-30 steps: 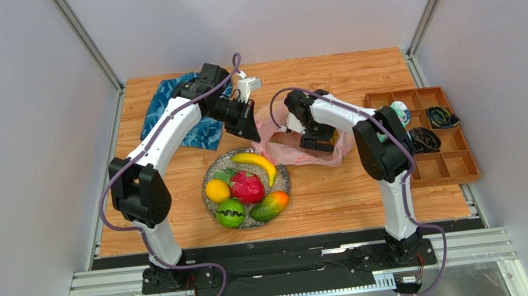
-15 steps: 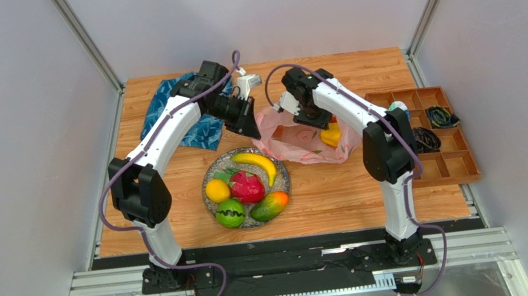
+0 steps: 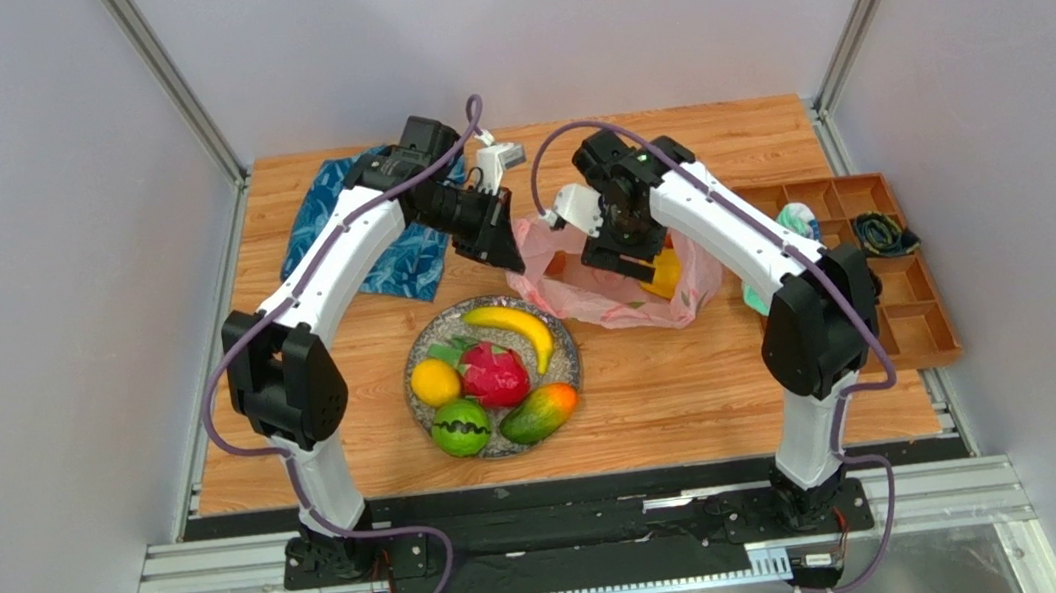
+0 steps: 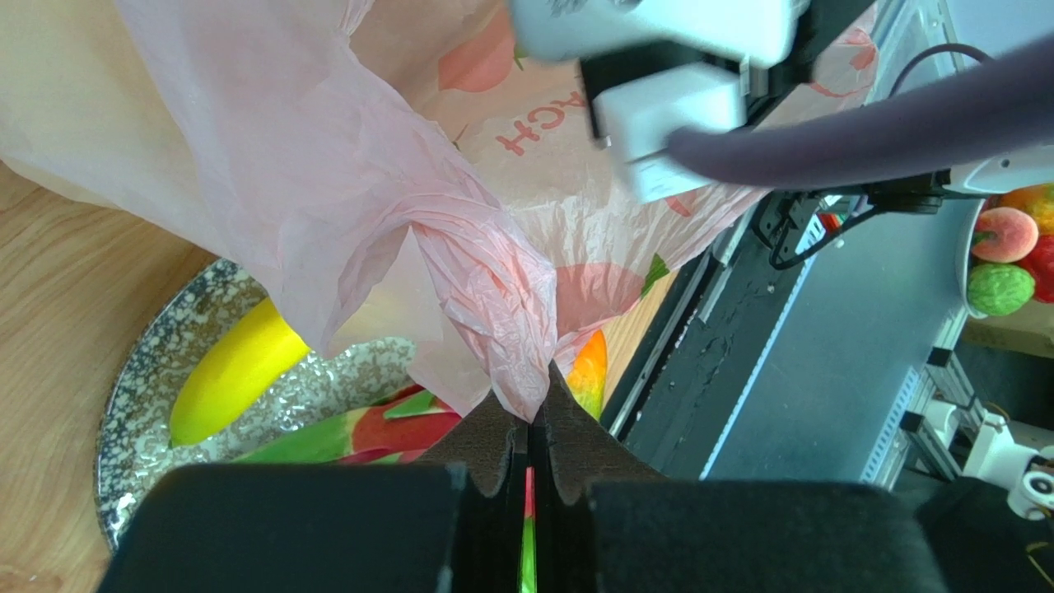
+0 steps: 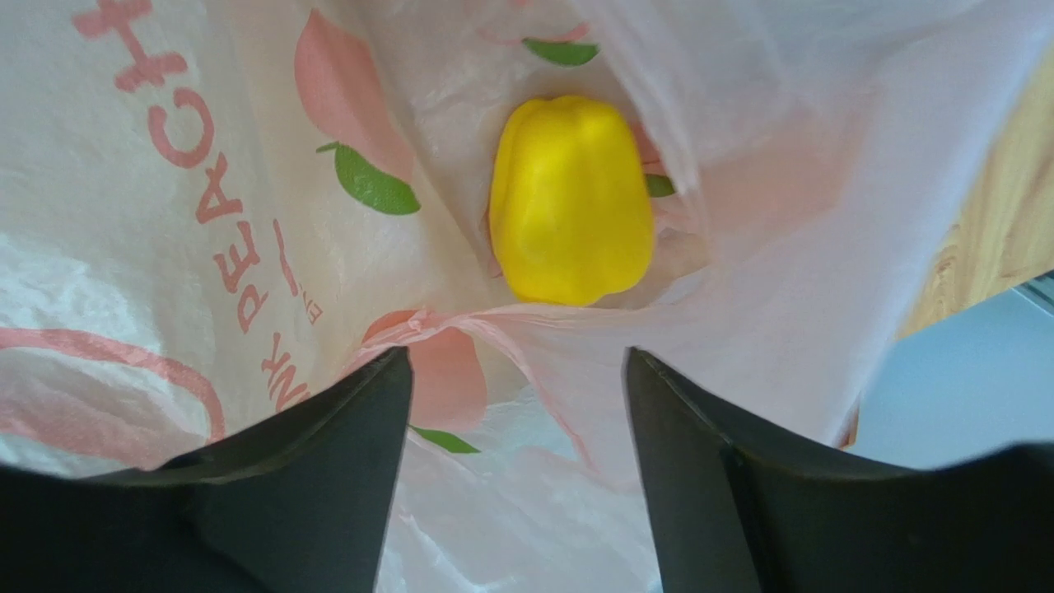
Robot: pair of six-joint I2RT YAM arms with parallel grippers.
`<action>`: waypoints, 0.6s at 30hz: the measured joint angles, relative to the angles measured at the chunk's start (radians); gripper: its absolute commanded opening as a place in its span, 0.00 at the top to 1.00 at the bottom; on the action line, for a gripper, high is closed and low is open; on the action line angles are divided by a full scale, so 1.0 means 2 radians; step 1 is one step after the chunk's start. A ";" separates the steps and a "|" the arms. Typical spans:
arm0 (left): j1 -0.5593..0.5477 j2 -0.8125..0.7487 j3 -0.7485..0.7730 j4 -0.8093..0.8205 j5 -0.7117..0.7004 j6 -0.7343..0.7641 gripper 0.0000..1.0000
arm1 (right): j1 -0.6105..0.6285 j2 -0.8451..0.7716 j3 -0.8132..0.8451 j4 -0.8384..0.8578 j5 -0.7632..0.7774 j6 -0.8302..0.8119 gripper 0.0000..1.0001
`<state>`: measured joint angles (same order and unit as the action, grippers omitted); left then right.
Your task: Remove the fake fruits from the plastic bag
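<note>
Plastic bag [image 3: 588, 304] lies just beyond plate [image 4: 130, 426], left gripper [image 4: 530, 426] pinched shut on its rim, holding mouth up. Right gripper [image 5: 514, 365] open above yellow fruit [image 5: 570, 200] inside; should lower straight, straddle it, avoid film.

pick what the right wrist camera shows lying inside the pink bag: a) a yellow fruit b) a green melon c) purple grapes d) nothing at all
a: in the right wrist view a single yellow fruit lies in the folds of the plastic bag, just ahead of the open right gripper.
</note>
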<state>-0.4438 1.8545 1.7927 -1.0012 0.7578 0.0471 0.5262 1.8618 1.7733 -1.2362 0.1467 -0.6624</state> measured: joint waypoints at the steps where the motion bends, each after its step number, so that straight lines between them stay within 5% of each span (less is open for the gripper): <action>1: 0.000 0.002 0.000 0.000 0.000 0.000 1.00 | -0.003 -0.001 -0.014 0.003 -0.001 -0.010 0.16; 4: 0.000 0.003 0.000 -0.001 0.000 0.000 1.00 | -0.009 0.015 -0.037 0.007 0.000 -0.030 0.00; 12: 0.000 0.003 -0.005 -0.001 -0.002 0.002 1.00 | -0.046 0.088 -0.037 0.051 0.025 -0.066 0.00; 15: 0.000 0.003 -0.010 -0.003 -0.005 0.003 1.00 | -0.056 0.113 -0.040 0.065 0.033 -0.075 0.19; 16: 0.000 0.003 -0.011 -0.003 -0.005 0.004 1.00 | -0.058 0.121 -0.043 0.068 0.035 -0.077 0.42; 18: 0.000 0.003 -0.011 -0.003 -0.006 0.004 1.00 | -0.059 0.127 -0.046 0.066 0.035 -0.082 0.60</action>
<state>-0.4438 1.8603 1.7714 -1.0080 0.7460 0.0551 0.4076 2.1166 1.6814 -1.1038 0.2173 -0.8257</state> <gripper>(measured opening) 0.009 0.680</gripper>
